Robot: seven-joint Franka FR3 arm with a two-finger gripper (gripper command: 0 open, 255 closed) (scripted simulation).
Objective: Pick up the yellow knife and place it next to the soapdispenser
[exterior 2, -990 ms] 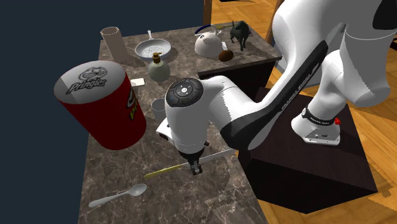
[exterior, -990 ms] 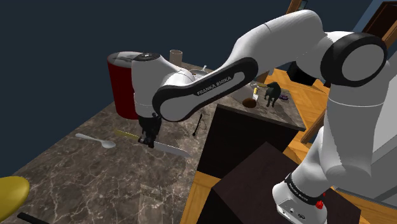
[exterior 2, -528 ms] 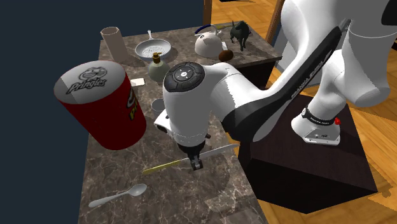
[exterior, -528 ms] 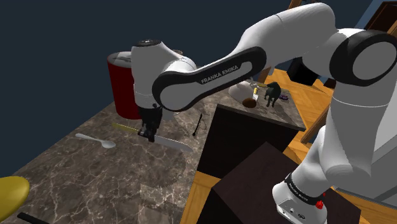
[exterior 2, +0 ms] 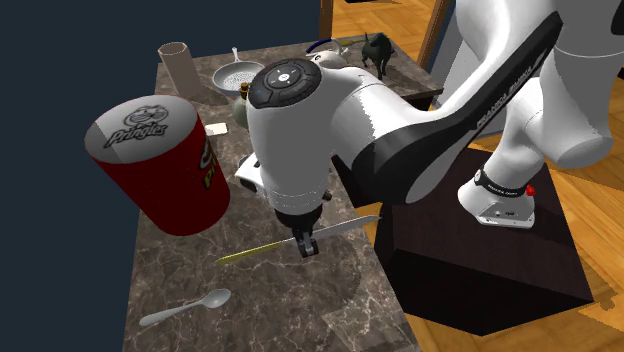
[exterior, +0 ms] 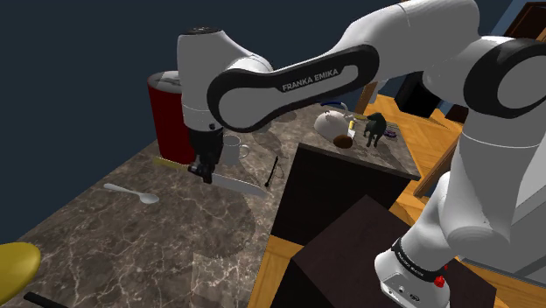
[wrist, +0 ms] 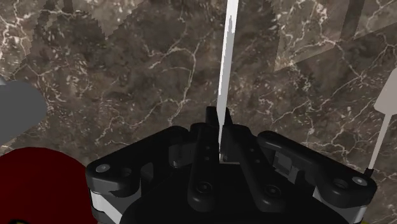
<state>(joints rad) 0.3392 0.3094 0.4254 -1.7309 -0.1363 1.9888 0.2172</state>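
the black gripper (exterior 2: pixel 308 243) is clamped on the yellow-handled, silver-bladed knife (exterior 2: pixel 340 229), level above the marble counter (exterior 2: pixel 300 310); the carry should go high enough to clear the white mug (exterior: pixel 233 150) and red pringles can (exterior 2: pixel 160 165).

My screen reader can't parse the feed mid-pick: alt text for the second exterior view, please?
The black end effector grips a yellow-handled knife at mid-length, holding it roughly level above the marble countertop. A red Pringles can stands to the view's left, and a grey spoon lies nearer the camera.
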